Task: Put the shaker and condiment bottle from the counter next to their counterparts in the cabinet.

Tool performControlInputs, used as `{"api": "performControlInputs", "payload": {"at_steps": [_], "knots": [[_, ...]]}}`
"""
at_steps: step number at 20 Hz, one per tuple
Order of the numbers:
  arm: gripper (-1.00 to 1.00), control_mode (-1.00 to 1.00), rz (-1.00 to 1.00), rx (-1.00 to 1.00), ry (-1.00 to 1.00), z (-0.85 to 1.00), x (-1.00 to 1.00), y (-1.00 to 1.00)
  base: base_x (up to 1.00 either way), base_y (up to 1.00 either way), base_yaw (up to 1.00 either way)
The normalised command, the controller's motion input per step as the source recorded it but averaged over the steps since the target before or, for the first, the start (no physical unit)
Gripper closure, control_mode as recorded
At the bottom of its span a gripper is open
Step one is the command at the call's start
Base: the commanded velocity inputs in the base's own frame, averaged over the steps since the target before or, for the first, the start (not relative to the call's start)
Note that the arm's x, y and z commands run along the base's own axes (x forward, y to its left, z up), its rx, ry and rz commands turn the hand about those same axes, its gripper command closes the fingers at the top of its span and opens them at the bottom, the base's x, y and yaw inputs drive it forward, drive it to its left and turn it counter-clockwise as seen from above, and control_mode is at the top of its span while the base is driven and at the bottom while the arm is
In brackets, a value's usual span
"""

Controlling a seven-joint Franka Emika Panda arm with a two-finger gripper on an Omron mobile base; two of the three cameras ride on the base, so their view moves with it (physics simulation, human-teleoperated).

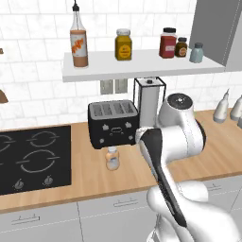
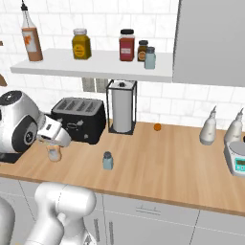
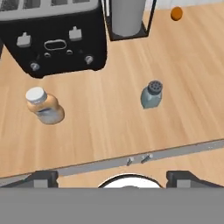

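Observation:
The blue-grey shaker (image 3: pixel 152 95) (image 2: pixel 108 161) stands upright on the wooden counter (image 2: pixel 167 158), in front of the paper towel holder. The small orange condiment bottle (image 3: pixel 43 107) (image 1: pixel 112 158) (image 2: pixel 54 153) stands to its left, just in front of the toaster. My gripper (image 3: pixel 113 179) hovers above the counter's front edge, open, with nothing between its fingers and both items ahead of it. Up on the cabinet shelf (image 1: pixel 142 66) stand the counterparts: a tall orange-labelled bottle (image 1: pixel 79 42) (image 2: pixel 29 33) at the left end and a pale shaker (image 1: pixel 196 52) (image 2: pixel 150 58) at the right.
A black toaster (image 3: pixel 54 35) and a paper towel holder (image 2: pixel 122 107) stand at the back. The hob (image 1: pixel 33 158) lies left. A yellow jar (image 2: pixel 81 44), red jar (image 2: pixel 127 45) and dark jar (image 2: pixel 142 50) share the shelf. Two spray bottles (image 2: pixel 208 127) and a scale (image 2: pixel 237 160) sit right.

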Motion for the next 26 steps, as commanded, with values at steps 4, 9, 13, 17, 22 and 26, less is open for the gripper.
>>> {"api": "performControlInputs", "payload": {"at_steps": [4, 9, 13, 17, 22, 26], "knots": [[-1.0, -1.0, -0.3, -0.04, -0.09, -0.03, -0.31, 1.0, 0.0, 0.0, 0.0], [-1.0, -1.0, -0.3, -0.03, -0.05, 0.0, -0.11, 1.0, 0.0, 0.0, 0.0], [-1.0, -1.0, -0.34, 0.0, -0.02, -0.01, 0.05, 1.0, 0.0, 0.0, 0.0], [-1.0, -1.0, -0.32, -0.02, 0.0, -0.01, 0.22, 0.95, 0.0, 0.0, 0.0], [-1.0, -1.0, -0.32, -0.11, 0.01, 0.0, 0.46, 0.45, 0.0, 0.0, 0.0], [-1.0, -1.0, -0.13, -0.12, 0.01, -0.01, 0.42, -0.16, 0.0, 0.0, 0.0]]}}
